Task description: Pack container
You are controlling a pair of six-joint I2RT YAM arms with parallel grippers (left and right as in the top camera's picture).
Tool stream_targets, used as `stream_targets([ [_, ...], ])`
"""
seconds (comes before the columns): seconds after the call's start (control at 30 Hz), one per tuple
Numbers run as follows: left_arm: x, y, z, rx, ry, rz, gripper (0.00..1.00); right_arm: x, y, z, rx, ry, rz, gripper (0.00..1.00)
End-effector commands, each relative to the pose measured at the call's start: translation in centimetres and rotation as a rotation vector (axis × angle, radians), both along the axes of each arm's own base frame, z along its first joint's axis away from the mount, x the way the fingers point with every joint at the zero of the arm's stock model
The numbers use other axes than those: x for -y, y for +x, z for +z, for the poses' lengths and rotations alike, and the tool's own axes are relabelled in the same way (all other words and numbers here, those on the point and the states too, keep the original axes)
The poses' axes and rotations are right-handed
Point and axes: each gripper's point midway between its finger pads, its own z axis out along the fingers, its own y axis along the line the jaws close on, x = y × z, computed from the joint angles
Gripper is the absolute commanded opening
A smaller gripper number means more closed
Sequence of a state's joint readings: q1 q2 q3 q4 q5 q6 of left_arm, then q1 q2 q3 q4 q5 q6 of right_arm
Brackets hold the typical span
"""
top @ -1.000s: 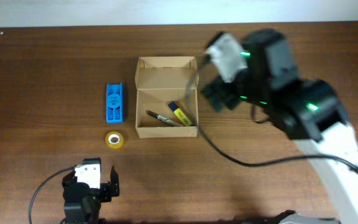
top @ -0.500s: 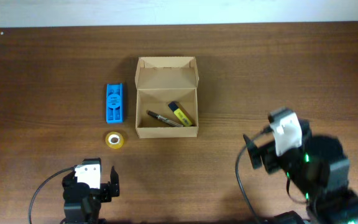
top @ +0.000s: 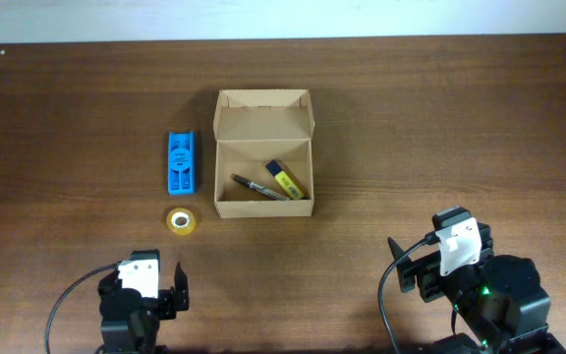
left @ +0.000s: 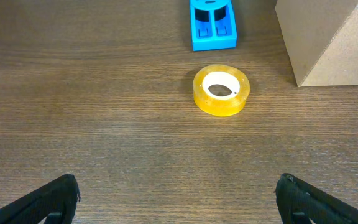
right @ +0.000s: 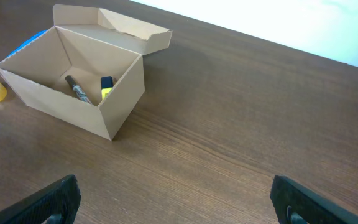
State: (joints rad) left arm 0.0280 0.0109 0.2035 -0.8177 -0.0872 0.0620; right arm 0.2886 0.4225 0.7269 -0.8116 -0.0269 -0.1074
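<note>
Left fingers (left: 48, 200) stand wide apart and hold nothing, their two dark tips sitting at the bottom corners of the left wrist view with bare wood between them; right fingers (right: 50, 200) are spread just as wide and equally empty, seen at the bottom corners of the right wrist view. From overhead, both arms sit low at the near edge of the brown wooden tabletop (top: 86, 108), the left one at the near left and the right one at the near right, each well apart from the objects; the cardboard box (top: 262, 209) rests near the middle of the tabletop, its hinged lid open and folded back on the far side. Inside it lie a dark pen (top: 258, 187) and a yellow highlighter (top: 284, 179) with a dark cap, side by side on the floor of the box toward its right half; a blue plastic block (top: 182, 162) lies just left of the box, apart from it; a roll of yellow tape (top: 181, 220) lies flat just in front of that block, near the box's front left corner, touching neither.
</note>
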Motion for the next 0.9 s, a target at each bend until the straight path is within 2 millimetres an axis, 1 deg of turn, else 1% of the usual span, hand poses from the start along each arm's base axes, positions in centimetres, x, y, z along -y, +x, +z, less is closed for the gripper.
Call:
stream_targets([
  [0.0, -0.2, 0.0, -0.2, 0.0, 0.001, 0.012, 1.0, 0.1, -0.1, -0.2, -0.008, 0.01, -0.011, 0.99],
  [0.47, -0.2, 0.0, -0.2, -0.001, 0.001, 0.013, 1.0, 0.2, -0.3, -0.5, -0.021, 0.006, -0.011, 0.99],
  [0.5, -0.2, 0.0, 0.0, 0.0, 0.002, 0.013, 1.0, 0.2, -0.3, -0.5, -0.021, 0.006, -0.011, 0.99],
  [0.57, -0.1, 0.1, 1.1, 0.01, 0.0, 0.01, 1.0, 0.2, -0.3, -0.5, -0.021, 0.006, -0.011, 0.99],
  [0.67, 0.8, 0.4, 5.1, 0.056, -0.029, -0.034, 1.0, 0.2, -0.3, -0.5, -0.021, 0.006, -0.011, 0.99],
  [0.73, 0.9, 0.7, 8.4, 0.092, -0.031, -0.04, 1.0, 0.2, -0.3, -0.5, -0.021, 0.006, -0.011, 0.99],
  [0.77, 0.9, 1.0, 10.6, 0.115, -0.03, -0.04, 1.0, 0.2, -0.3, -0.5, -0.021, 0.006, -0.011, 0.99],
  [0.8, 0.9, 1.1, 11.8, 0.127, -0.03, -0.04, 1.0, 0.2, -0.3, -0.5, -0.021, 0.006, -0.011, 0.99],
  [0.83, 1.0, 1.3, 14.0, 0.148, -0.033, -0.047, 1.0, 0.2, -0.3, -0.5, -0.021, 0.006, -0.011, 0.99],
  [0.87, 2.0, 2.0, 17.5, 0.179, -0.061, -0.098, 0.99, 0.2, -0.3, -0.5, -0.021, 0.006, -0.011, 0.99],
])
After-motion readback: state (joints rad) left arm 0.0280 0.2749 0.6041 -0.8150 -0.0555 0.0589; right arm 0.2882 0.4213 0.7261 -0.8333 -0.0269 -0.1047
